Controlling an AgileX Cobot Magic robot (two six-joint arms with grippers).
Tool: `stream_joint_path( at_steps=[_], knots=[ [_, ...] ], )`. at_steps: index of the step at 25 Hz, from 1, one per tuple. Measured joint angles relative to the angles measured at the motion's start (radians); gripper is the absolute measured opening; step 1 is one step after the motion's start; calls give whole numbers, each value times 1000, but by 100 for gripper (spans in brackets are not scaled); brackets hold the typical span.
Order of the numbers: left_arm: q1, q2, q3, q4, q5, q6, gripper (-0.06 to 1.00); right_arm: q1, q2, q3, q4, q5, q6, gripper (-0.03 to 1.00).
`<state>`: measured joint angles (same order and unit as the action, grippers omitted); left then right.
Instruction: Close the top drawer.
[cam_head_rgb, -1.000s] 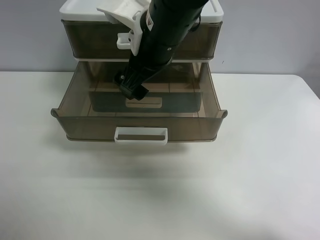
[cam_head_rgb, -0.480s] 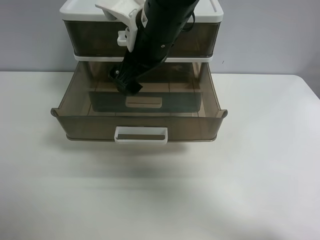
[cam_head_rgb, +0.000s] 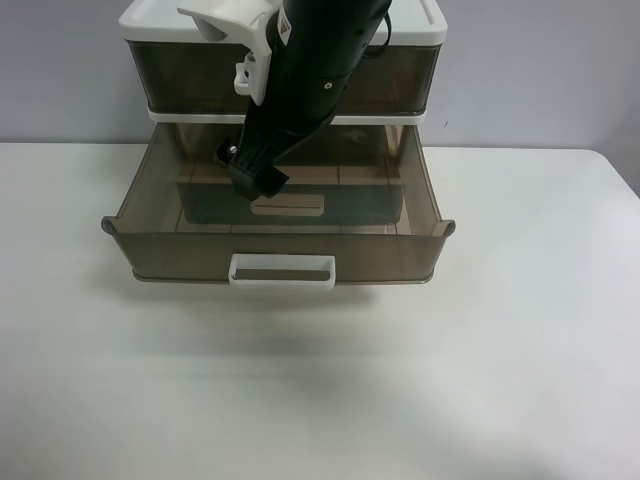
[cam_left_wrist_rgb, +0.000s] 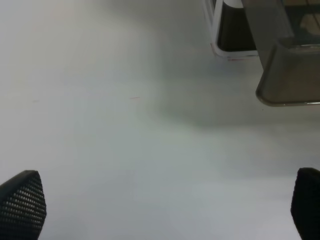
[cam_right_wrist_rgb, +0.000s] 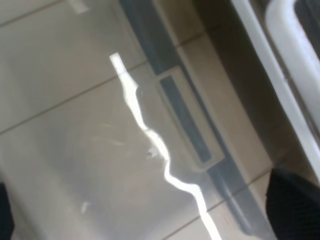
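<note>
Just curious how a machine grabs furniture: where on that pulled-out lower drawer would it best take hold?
Likely the white loop handle centred on the front wall of the lower drawer. Come from the front, one finger through the loop: its bar stands clear of the wall, which offers nothing else to pinch.

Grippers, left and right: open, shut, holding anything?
Left gripper: open, holding nothing.
Right gripper: open, holding nothing, inside the pulled-out lower drawer.
</note>
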<state>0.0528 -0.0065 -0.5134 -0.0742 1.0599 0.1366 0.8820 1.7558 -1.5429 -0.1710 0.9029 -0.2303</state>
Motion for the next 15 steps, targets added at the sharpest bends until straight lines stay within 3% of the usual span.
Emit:
stream_joint_path(
  at_steps=[10,15],
  knots=[
    [0,0,0,0,0,0,99,51,-251,-1,41,290,5,99],
    [0,0,0,0,0,0,99,52,-418,42,44,309,27,99]
  ],
)
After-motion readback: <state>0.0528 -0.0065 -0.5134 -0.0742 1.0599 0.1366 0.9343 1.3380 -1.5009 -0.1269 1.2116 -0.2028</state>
